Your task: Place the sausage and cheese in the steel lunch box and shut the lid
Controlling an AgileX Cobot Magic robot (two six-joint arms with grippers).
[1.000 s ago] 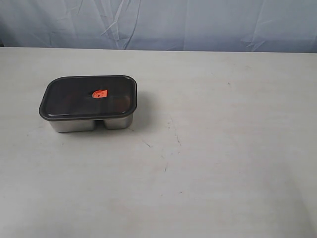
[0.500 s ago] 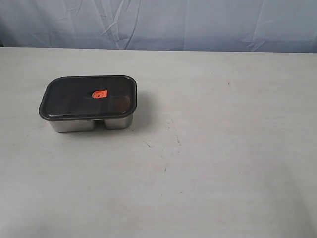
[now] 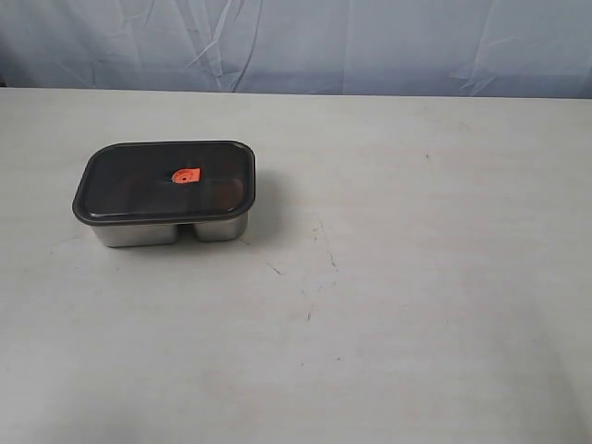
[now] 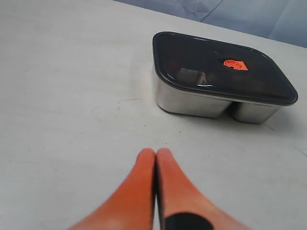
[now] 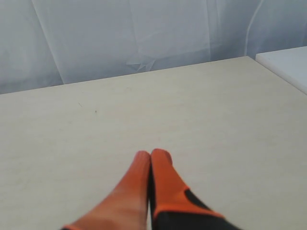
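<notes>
The left pincer point(image 4: 156, 152) and right pincer point(image 5: 152, 154) sit clenched and empty, and nothing has shifted — the lunch box point(image 3: 139, 231) rests on the desk point(image 3: 416, 277), lid point(image 3: 139, 176) on, food unseen beneath — so the job looks done.

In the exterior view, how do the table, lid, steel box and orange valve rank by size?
Largest: table.
Then lid and steel lunch box, about alike; the lid overhangs slightly.
Smallest: orange valve.
</notes>
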